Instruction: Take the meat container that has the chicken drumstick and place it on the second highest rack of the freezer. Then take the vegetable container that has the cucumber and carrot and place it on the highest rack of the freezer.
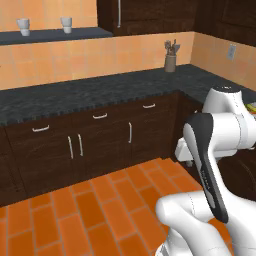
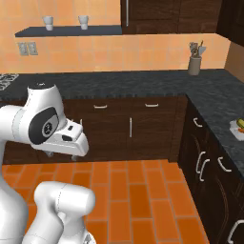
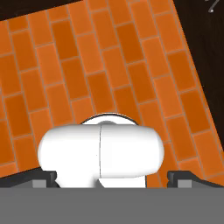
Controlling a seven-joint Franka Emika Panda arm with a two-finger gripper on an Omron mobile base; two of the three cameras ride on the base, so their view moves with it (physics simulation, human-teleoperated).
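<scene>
Dark wooden cabinets (image 2: pixel 131 126) run beneath a black speckled surface (image 2: pixel 143 83) that wraps round the corner of our kitchen, with orange tiled floor (image 2: pixel 138 190) below and a tan tiled wall behind. On the far surface stands a utensil holder (image 2: pixel 193 64), and two white cups (image 2: pixel 47 21) sit on a high shelf (image 2: pixel 66 31) to the left.

Our arm is folded close to the base, hand pointing down at the floor; the jaws stand at their widest, the two finger tips (image 3: pixel 51 176) far apart with nothing between them.

On the right-hand surface, at the edge of the right base view, we glimpse a pale tray (image 2: pixel 237 132) with something yellow-green and orange in it, likely the vegetable container. We cannot yet make out the meat container or the freezer.

We judge the trays to be light, stiff and shallow, with loose contents that would roll if tilted. We should pinch a rim wall and carry them level.
</scene>
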